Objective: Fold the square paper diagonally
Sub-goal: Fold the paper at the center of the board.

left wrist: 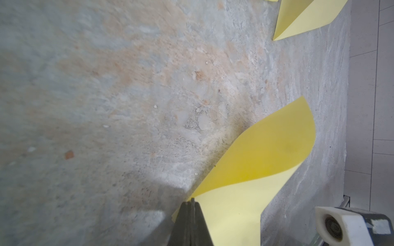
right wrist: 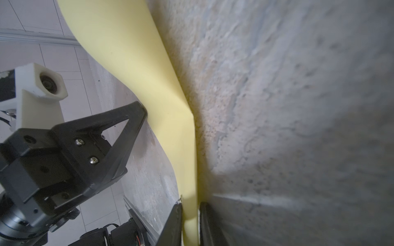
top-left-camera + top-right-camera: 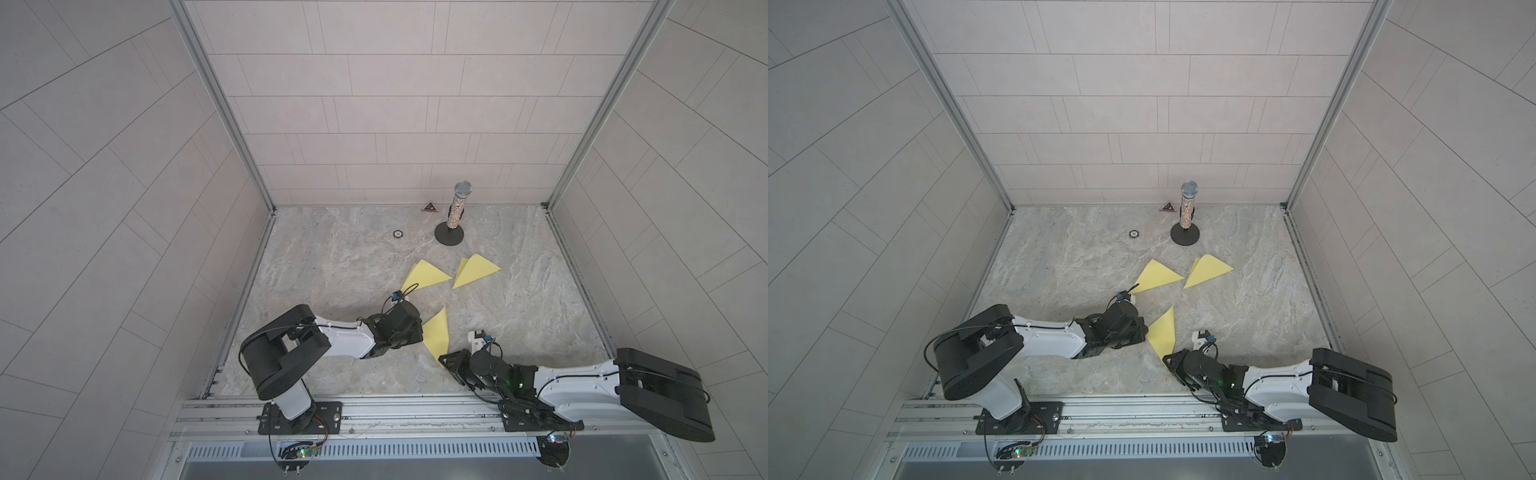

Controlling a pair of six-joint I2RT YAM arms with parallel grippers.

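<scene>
Firstly, the left hand [image 3: 420,329] is seen closed on a side corner of the square paper [image 3: 437,332], which is held bowed just below the centre of the counter [image 3: 332,257]. The sheet is judged light, limp and easily creased, so it is best taken at the corners. Its long axis is set nearly up the frame, one tip uppermost. Its lower corner is pinched by the right hand [image 3: 444,360].

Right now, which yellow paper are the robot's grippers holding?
The curled yellow paper nearest the robot: left gripper and right gripper both pinch it. The two folded triangles lie loose farther back.
</scene>
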